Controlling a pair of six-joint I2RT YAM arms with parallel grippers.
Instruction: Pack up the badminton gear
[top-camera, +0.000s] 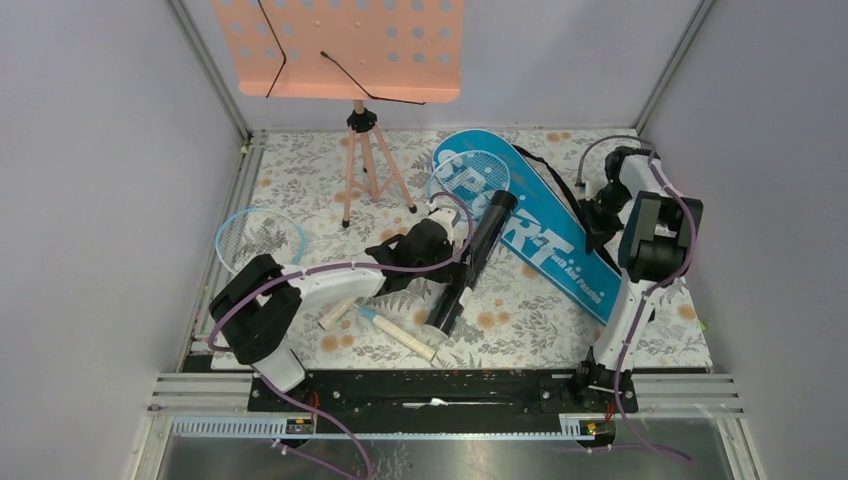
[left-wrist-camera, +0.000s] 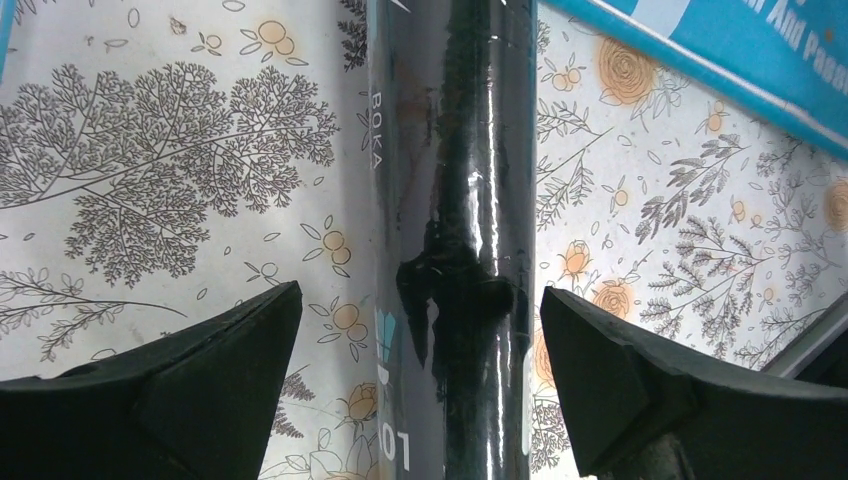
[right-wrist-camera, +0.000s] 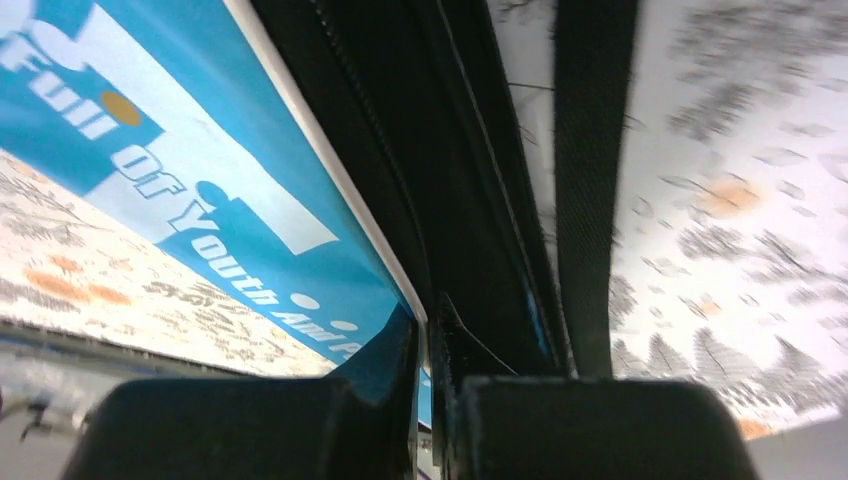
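The blue "SPORT" racket bag lies slantwise at the right of the table. My right gripper is at its far right edge. In the right wrist view this gripper is shut on the bag's edge, where the blue face meets the black zipper side. The long black tube lies left of the bag. My left gripper hangs open over the tube, one finger on each side, not touching. One light-blue racket head lies at the left, another rests on the bag.
The peach music stand stands on its tripod at the back. Two pale racket handles lie near the front under my left arm. The bag's black strap trails beside the bag. Frame rails border the table.
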